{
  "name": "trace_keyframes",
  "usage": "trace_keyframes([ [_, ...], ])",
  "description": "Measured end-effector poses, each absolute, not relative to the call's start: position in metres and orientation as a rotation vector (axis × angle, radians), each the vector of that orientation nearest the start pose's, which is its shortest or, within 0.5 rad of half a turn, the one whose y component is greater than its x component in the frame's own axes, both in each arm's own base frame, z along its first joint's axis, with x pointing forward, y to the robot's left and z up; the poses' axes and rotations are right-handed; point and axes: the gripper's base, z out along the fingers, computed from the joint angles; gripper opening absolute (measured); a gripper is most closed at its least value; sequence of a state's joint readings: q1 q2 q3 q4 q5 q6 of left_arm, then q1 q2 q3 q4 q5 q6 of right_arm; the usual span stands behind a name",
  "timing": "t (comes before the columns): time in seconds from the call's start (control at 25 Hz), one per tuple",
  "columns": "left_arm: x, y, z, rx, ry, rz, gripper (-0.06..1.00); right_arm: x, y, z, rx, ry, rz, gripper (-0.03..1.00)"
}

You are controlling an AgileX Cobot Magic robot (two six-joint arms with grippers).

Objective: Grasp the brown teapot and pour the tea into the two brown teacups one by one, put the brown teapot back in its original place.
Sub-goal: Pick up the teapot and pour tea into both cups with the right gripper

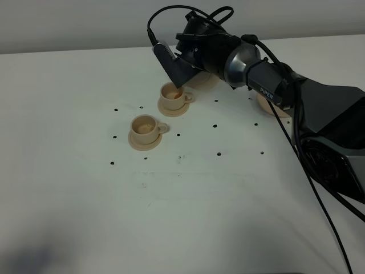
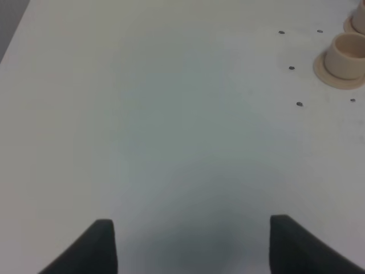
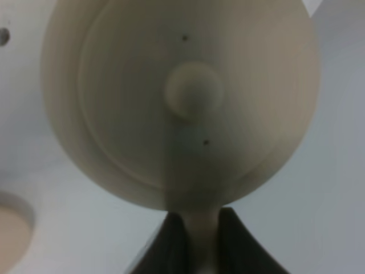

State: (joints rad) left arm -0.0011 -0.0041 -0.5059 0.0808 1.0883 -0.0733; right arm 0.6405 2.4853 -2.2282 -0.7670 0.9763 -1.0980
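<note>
My right gripper (image 1: 175, 77) reaches across to the far side of the table, shut on the handle of the brown teapot (image 3: 177, 103). The right wrist view looks down on its domed lid and knob, with the handle (image 3: 202, 240) pinched between the dark fingers (image 3: 165, 248). In the high view only a tan sliver of the teapot (image 1: 205, 81) shows behind the arm. It hangs right beside the far teacup (image 1: 174, 96). The near teacup (image 1: 145, 130) stands on its saucer in front and to the left. My left gripper (image 2: 191, 245) is open over bare table.
A wider tan saucer disc (image 1: 267, 106) lies at the right, partly hidden behind the right arm. Small dark dots mark the white table (image 1: 217, 205). The left wrist view shows one teacup on its saucer (image 2: 348, 57) and the edge of another (image 2: 359, 20).
</note>
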Motion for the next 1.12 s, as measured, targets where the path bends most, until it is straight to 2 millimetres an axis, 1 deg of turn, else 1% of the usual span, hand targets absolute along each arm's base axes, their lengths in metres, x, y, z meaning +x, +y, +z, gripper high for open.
trace_keyframes([
  [0.36, -0.008, 0.007, 0.277, -0.08, 2.058, 0.051, 0.59, 0.46, 0.289, 0.186, -2.345, 1.274, -1.232, 0.09],
  [0.8, -0.008, 0.007, 0.277, -0.08, 2.058, 0.051, 0.59, 0.459, 0.297, 0.19, -2.336, 1.182, -1.296, 0.09],
  [1.12, -0.008, 0.007, 0.277, -0.08, 2.058, 0.051, 0.59, 0.461, 0.298, 0.194, -2.336, 1.122, -1.366, 0.09],
])
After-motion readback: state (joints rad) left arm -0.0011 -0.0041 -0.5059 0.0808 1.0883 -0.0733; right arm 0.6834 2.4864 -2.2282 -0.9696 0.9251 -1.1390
